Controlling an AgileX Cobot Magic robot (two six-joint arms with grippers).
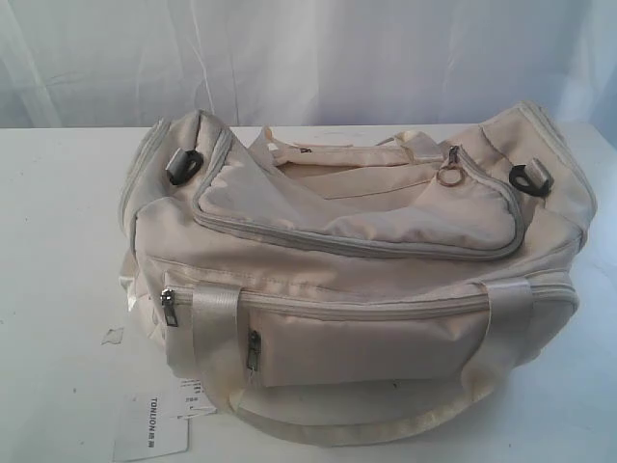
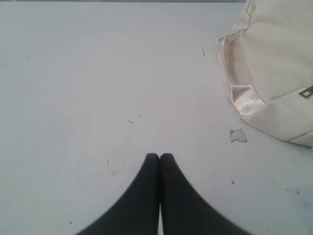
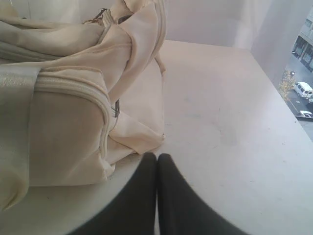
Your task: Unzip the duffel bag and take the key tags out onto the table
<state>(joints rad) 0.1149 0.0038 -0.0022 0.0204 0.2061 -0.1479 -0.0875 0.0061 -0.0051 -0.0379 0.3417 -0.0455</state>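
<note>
So nothing looks done yet: the bag (image 1: 357, 280) sits on the desk (image 1: 58, 289), seemingly zipped, key tags out of sight; left tool (image 2: 159, 155) and right tool (image 3: 157, 155) hover closed and empty beside it.

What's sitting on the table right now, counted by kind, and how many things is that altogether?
Duffel bag: 1
White paper labels: 2
Small pale scrap: 1
Key tags: 0 in view
Total: 4
</note>
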